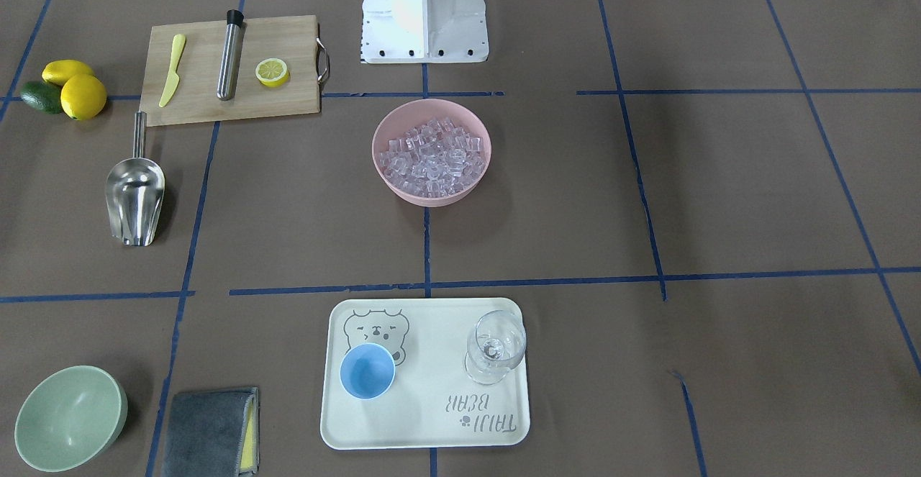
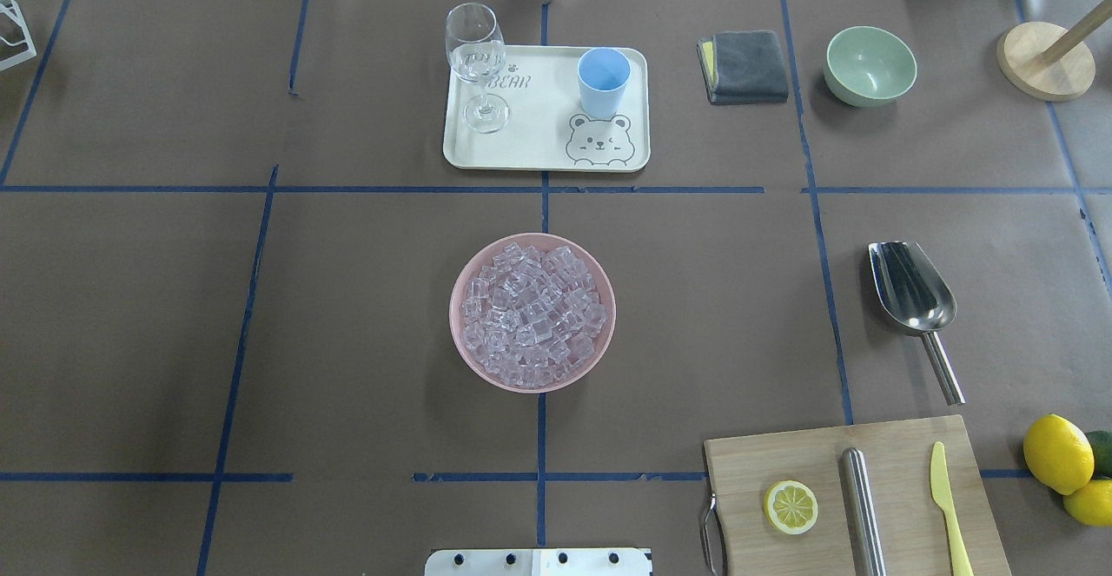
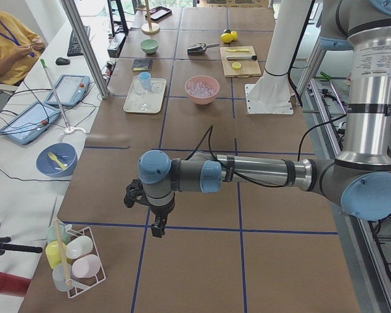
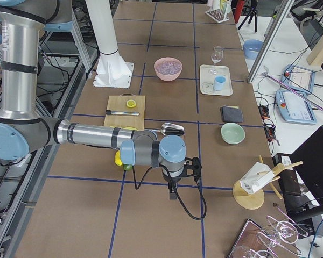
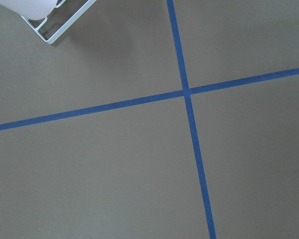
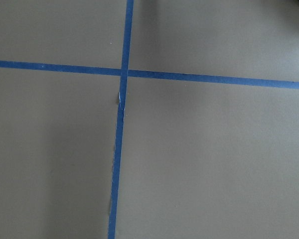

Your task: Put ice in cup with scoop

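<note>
The ice point(image 2: 532, 315) is a heap of clear cubes in a pink bowl point(image 2: 465, 263) at the table's middle, also in the front-facing view point(image 1: 432, 157). The light-blue cup point(image 2: 603, 81) stands upright on a cream tray point(image 2: 539, 146). The steel scoop point(image 2: 912, 294) lies on the table on my right side, handle toward the cutting board. My left gripper point(image 3: 158, 229) hangs over bare table far from these things; I cannot tell if it is open. My right gripper point(image 4: 173, 194) hangs likewise at the other end; I cannot tell its state.
A stemmed glass point(image 2: 476, 63) shares the tray. A cutting board point(image 2: 895, 472) holds a lemon half, a steel cylinder and a yellow knife. Lemons point(image 2: 1058, 453), a green bowl point(image 2: 870, 65), a grey cloth point(image 2: 744, 65), a wooden stand point(image 2: 1045, 59) and a wire rack point(image 5: 55, 25).
</note>
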Robot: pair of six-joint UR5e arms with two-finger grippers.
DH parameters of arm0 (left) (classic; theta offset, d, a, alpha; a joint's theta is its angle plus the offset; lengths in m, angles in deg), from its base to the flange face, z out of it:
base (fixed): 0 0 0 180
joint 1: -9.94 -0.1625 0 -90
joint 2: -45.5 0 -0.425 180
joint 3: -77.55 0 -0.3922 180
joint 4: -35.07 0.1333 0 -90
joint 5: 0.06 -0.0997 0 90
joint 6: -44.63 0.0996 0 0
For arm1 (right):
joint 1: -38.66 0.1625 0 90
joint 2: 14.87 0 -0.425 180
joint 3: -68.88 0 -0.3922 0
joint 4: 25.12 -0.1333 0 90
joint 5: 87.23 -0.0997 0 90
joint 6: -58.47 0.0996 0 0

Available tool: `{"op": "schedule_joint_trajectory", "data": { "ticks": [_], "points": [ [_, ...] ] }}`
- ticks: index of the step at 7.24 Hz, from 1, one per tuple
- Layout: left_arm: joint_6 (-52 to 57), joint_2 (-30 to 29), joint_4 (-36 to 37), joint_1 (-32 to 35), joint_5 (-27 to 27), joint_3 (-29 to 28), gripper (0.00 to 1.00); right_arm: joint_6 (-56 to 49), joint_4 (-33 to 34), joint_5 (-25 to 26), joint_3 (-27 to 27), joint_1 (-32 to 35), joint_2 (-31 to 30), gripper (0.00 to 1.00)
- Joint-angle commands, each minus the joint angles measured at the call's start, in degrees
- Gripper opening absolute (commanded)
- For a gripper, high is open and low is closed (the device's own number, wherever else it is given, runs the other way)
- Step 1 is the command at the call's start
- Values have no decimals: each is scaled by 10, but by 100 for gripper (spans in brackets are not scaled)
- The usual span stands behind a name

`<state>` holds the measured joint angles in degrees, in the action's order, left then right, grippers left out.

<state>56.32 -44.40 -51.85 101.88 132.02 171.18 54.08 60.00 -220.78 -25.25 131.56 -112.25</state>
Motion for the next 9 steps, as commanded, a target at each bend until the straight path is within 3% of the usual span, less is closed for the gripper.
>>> {"op": "schedule_joint_trajectory", "data": {
  "ticks": [1,6,9],
  "points": [
    [1,-2,-3,0,-1,-7,100,0,0,-5,0,-1,1,100],
    [-4,-23,-4,-5,-1,2,100,5,0,-5,-7,-3,39,100],
    [-4,-105,-25,-7,5,-19,100,4,-1,-6,-7,-15,50,100]
  ]
}}
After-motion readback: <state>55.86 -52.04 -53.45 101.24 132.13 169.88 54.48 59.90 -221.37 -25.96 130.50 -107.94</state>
